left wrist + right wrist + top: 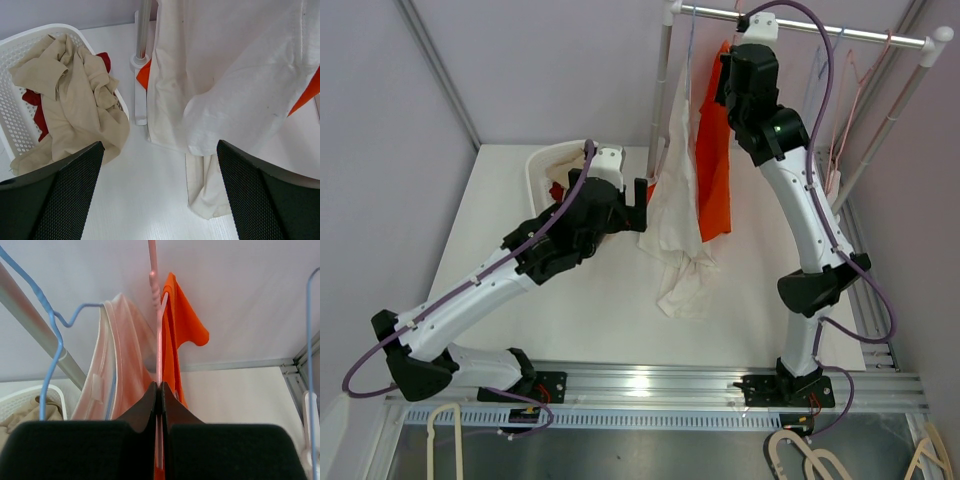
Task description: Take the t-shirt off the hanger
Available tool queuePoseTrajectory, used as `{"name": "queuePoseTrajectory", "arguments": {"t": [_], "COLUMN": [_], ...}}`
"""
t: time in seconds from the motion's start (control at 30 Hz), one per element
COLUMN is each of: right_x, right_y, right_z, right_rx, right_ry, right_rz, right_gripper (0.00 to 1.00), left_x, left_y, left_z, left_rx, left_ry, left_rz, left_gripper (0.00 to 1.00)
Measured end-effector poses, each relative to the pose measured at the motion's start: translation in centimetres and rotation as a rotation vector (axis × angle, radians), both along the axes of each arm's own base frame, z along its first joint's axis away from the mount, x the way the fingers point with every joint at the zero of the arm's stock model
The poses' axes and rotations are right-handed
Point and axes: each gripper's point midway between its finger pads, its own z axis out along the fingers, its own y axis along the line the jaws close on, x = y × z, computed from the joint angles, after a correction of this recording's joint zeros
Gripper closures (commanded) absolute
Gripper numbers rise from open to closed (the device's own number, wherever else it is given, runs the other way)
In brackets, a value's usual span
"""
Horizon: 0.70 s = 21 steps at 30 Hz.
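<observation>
An orange t-shirt (714, 160) hangs on a pink hanger (158, 315) from the rack's rail (800, 25). A white t-shirt (676, 200) hangs beside it on a blue hanger (52, 345), its hem pooled on the table. My right gripper (724, 66) is up by the rail; in the right wrist view it (160, 389) is shut on the pink hanger, with the orange shirt (181, 330) just right of it. My left gripper (643, 208) is open and empty, well above the table beside the white shirt's left edge. In the left wrist view it (159, 150) faces the white shirt (225, 75).
A white basket (538, 162) holding beige (75, 100) and red clothes stands at the table's back left, next to the rack post (142, 45). Empty hangers (850, 70) hang on the rail's right end. More hangers (800, 455) lie below the arm bases.
</observation>
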Motion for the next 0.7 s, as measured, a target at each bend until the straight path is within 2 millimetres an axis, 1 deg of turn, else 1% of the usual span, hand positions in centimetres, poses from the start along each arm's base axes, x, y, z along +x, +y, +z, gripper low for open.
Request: {"name": "queuePoseTrajectory", "arguments": {"t": [0.1, 0.2, 0.3, 0.37, 0.47, 0.63, 0.7], "right_x": [-0.1, -0.4, -1.2, -2.1, -4.8, -11.2, -13.4], "right_y": [-0.2, -0.4, -0.8, -1.2, -1.6, -0.8, -0.8], "right_z": [1.6, 2.9, 4.1, 5.0, 5.5, 5.7, 5.9], "right_rx": [0.004, 0.002, 0.007, 0.016, 0.019, 0.04, 0.062], "right_ry": [-0.045, -0.08, -0.103, -0.116, -0.114, -0.104, -0.106], "right_rz": [0.004, 0.008, 0.009, 0.012, 0.008, 0.027, 0.043], "right_gripper": [1.0, 1.0, 1.0, 1.0, 1.0, 1.0, 1.0], "left_x": [-0.1, -0.3, -0.7, -1.6, -4.0, -6.6, -8.1], "left_y": [0.1, 0.4, 0.3, -0.4, -2.1, -4.5, -6.1], "left_z": [0.2, 0.6, 1.5, 2.5, 3.8, 7.0, 7.9], "left_rx": [-0.003, 0.0, 0.003, 0.005, -0.007, -0.062, -0.067], "left_ry": [-0.007, -0.022, -0.069, -0.132, -0.233, -0.387, -0.464], "left_rz": [-0.003, -0.012, -0.03, -0.068, -0.175, -0.303, -0.36], "left_gripper": [0.01, 0.01, 0.0, 0.01, 0.01, 0.01, 0.01]}}
